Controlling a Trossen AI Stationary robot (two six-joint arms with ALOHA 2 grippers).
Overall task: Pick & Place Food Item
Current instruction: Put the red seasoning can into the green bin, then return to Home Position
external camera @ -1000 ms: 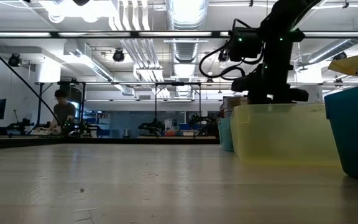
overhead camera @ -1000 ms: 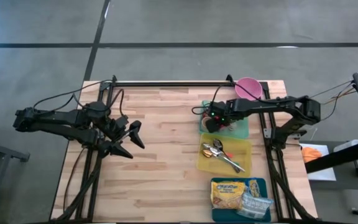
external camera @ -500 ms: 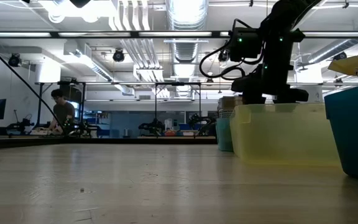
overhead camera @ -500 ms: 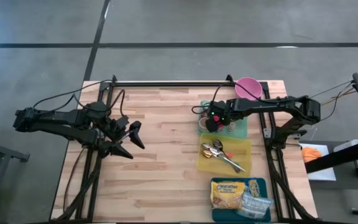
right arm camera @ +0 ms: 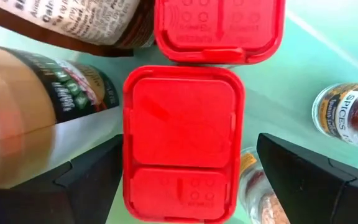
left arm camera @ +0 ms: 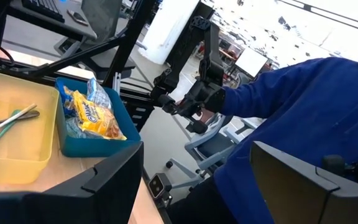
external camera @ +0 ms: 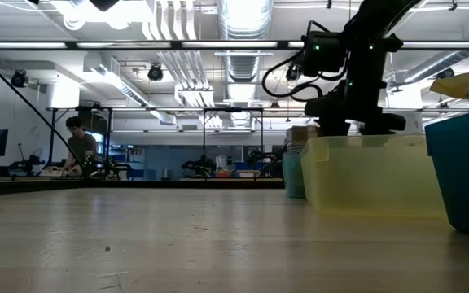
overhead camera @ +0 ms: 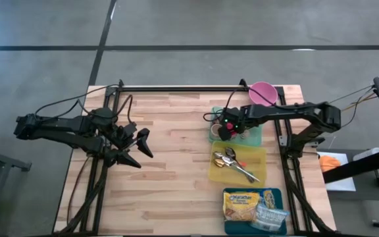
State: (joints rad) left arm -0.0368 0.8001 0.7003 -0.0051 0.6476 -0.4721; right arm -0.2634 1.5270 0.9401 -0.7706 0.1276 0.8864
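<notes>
My right gripper point(overhead camera: 227, 128) points down into the green bin point(overhead camera: 257, 138) at the table's far right and is open. In the right wrist view its fingers stand on either side of a red-lidded spice container point(right arm camera: 182, 143) that stands upright in the bin; I cannot tell whether one finger point(right arm camera: 92, 180) touches it. A second red lid point(right arm camera: 219, 28), a brown jar point(right arm camera: 36, 106) and a small glass jar point(right arm camera: 347, 115) crowd around it. My left gripper point(overhead camera: 140, 148) waits open above the table's left half, holding nothing.
Nearer than the green bin stands a yellow bin point(overhead camera: 260, 172) with spoons, then a blue bin point(overhead camera: 229, 227) with food packets point(overhead camera: 242, 204). A pink bowl point(overhead camera: 263, 92) sits at the far right corner. A person's blue sleeve point(left arm camera: 303, 93) shows beyond the table.
</notes>
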